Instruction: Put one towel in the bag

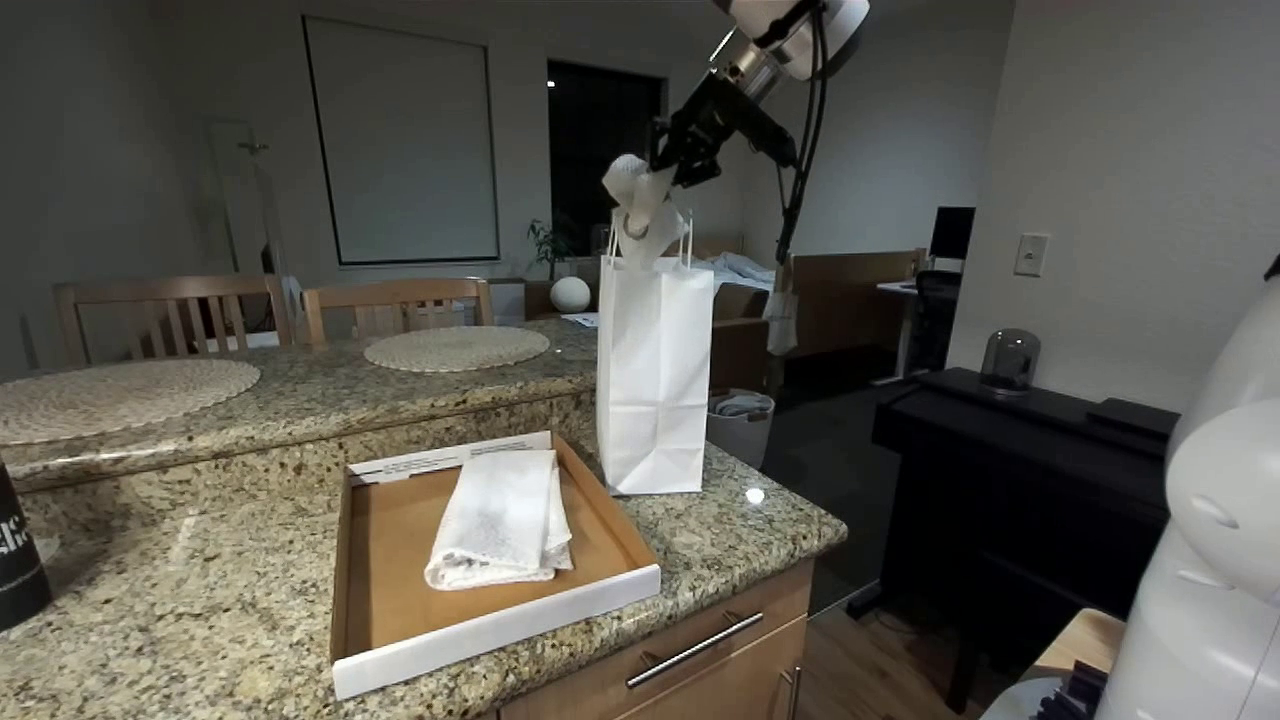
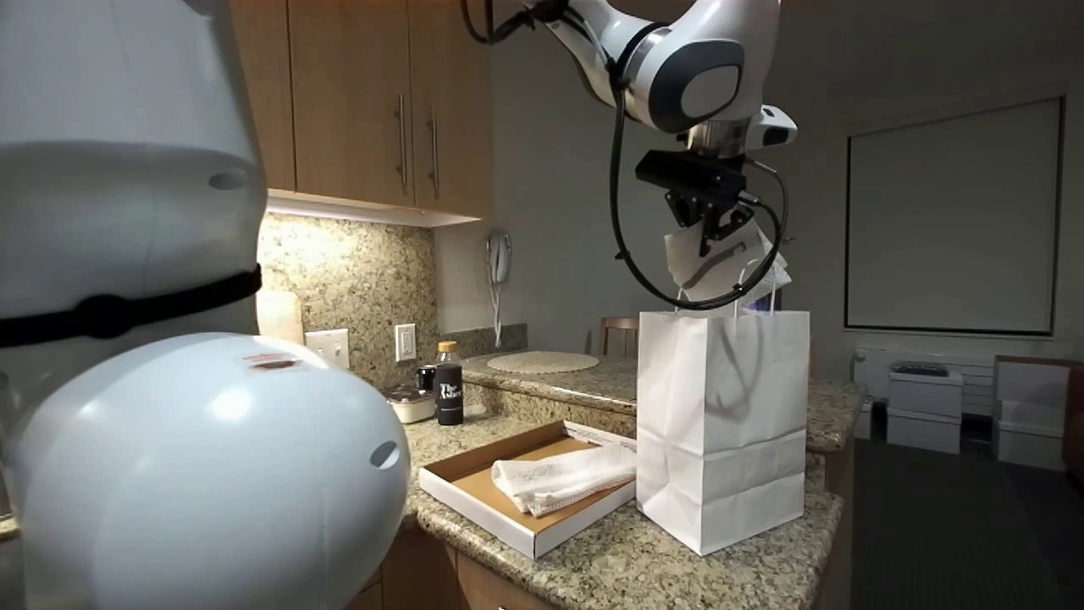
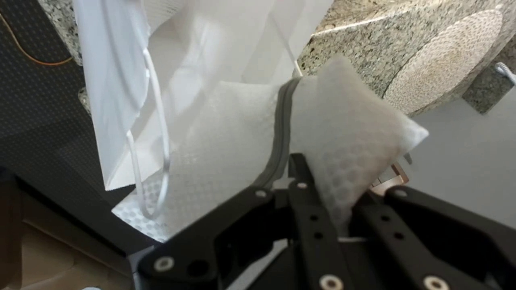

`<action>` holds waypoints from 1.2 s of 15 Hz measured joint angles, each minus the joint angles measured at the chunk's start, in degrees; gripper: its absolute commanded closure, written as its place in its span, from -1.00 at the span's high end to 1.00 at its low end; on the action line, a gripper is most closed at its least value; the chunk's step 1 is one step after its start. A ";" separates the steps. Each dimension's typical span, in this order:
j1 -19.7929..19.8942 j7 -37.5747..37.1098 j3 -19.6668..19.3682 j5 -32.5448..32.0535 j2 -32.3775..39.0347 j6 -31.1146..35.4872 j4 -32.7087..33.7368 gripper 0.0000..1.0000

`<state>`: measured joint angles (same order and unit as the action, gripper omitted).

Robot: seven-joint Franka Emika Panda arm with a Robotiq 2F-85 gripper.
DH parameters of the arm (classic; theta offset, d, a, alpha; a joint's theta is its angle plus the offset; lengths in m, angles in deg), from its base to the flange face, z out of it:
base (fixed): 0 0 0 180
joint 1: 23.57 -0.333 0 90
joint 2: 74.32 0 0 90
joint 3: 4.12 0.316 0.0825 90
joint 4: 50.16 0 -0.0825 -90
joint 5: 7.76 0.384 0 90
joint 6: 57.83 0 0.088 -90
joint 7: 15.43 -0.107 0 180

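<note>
My gripper [image 1: 680, 172] is above the white paper bag [image 1: 655, 380] and shut on a white towel [image 1: 648, 235] with a grey stripe. The gripper [image 2: 696, 235] and towel [image 2: 716, 258] also show in an exterior view, over the bag [image 2: 720, 424]. In the wrist view the towel [image 3: 238, 133] is bunched between the fingers [image 3: 331, 179] and hangs at the mouth of the bag [image 3: 109, 80]. One corner lies at a rope handle, beyond the rim. Another folded white towel [image 1: 500, 515] lies in the shallow box tray [image 1: 500, 630]. How deep the held towel reaches is hidden.
The bag stands on the granite counter [image 1: 690, 545] near its end, beside the tray [image 2: 483, 512]. A raised ledge with woven placemats [image 1: 458, 348] runs behind. A dark bottle [image 2: 449, 390] stands farther along. The gripper cable [image 2: 622, 203] loops close to the bag's handles.
</note>
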<state>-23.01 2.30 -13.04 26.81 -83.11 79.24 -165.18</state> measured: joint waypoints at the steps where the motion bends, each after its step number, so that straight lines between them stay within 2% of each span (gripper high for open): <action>1: 0.03 0.00 0.00 0.00 0.00 0.01 -0.35 -0.02; 9: 0.89 0.00 -1.28 0.00 -1.77 0.30 -1.50 0.97; 11: 0.81 0.04 -1.02 -0.73 -3.73 0.01 -2.25 1.00; 13: 0.60 0.00 0.19 -4.30 -6.44 -1.55 -3.67 1.00; 18: -1.03 -1.12 5.57 -16.71 -14.38 -12.10 -8.59 1.00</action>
<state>-24.04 1.18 -7.47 10.10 -97.49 67.13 -173.77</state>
